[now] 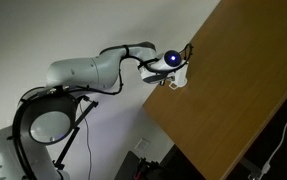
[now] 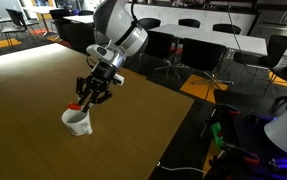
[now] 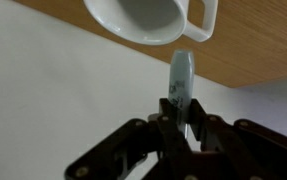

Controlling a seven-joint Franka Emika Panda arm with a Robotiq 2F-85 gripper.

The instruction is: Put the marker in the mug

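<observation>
The claw (image 3: 181, 124) is clamped on the marker (image 3: 181, 80). The marker's long axis points at the mug (image 3: 143, 20) on the counter (image 2: 33, 80), with the tip just beside the rim and not yet inside.

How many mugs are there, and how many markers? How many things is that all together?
Mug: 1
Marker: 1, held in the hand
Total: 2

Gripper (image 3: 182, 113) clamping marker (image 3: 181, 75), tip near white mug (image 3: 143, 18)
</observation>
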